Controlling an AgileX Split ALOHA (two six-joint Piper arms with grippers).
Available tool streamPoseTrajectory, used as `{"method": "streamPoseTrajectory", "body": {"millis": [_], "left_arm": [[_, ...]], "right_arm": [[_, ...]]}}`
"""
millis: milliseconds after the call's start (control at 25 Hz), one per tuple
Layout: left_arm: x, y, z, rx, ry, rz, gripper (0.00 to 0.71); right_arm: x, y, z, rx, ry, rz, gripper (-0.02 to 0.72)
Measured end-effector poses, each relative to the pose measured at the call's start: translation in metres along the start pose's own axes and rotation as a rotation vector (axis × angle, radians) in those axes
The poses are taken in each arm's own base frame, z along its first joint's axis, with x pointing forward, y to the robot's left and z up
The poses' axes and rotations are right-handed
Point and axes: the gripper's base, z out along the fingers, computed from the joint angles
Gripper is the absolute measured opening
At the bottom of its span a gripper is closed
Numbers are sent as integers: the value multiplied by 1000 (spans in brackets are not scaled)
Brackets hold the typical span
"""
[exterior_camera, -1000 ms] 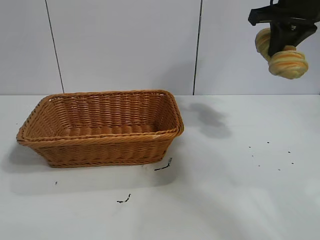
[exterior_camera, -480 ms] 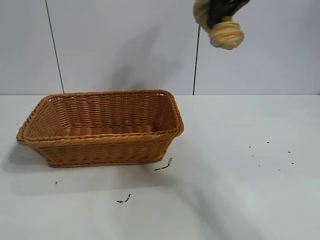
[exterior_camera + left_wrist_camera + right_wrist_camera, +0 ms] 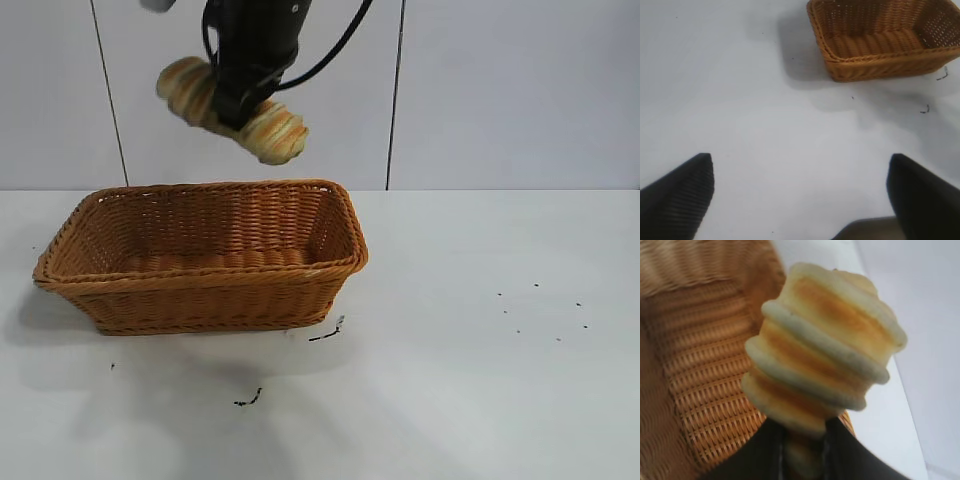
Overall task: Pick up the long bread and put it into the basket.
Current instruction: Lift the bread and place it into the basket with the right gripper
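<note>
The bread (image 3: 232, 106) hangs in the air above the basket (image 3: 205, 275), over its back rim, held across its middle by the right gripper (image 3: 240, 100), whose fingers are clamped on the loaf. It lies tilted, one end towards ten o'clock and the other dipping towards four o'clock. In the right wrist view the bread (image 3: 825, 355) fills the middle, with the basket's woven floor (image 3: 700, 365) beneath it. The basket itself sits on the table (image 3: 480, 350), empty, with a few dark crumbs at about five o'clock from it. The left gripper (image 3: 800, 195) waits off to the side with its fingers spread wide, holding nothing.

The step in hand looks like lowering and release. To do it well, the loaf should line up with the basket's long side, come down past the rim, and be let go close to the floor
</note>
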Motion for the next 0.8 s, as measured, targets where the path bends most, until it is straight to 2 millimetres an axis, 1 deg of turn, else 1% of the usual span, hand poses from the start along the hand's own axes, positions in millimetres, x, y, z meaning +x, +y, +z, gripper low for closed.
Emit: {"method": "streamPoseTrajectory", "body": {"millis": [80,200,320,400,440,520,600,640,720,800], "left_arm": [[0,0,0,0,0,0,692],[0,0,0,0,0,0,692],[0,0,0,0,0,0,692],[0,0,0,0,0,0,692],[0,0,0,0,0,0,692],[0,0,0,0,0,0,692],[0,0,0,0,0,0,692],[0,0,0,0,0,0,692],[0,0,0,0,0,0,692],[0,0,0,0,0,0,692]], "right_arm": [[3,5,17,-16,7,-14,97],[6,11,33,-44,13,-11,97],[5,13,37,-53,-4,7,100],[3,12,36,-48,-22,17,145],[3,12,36,-46,-24,20,195],[2,12,36,-47,-26,22,333],[2,12,36,-47,-29,25,495],[2,13,36,-48,-33,30,559],[1,13,36,-51,-37,43,629],[1,13,36,-52,-41,65,659]]}}
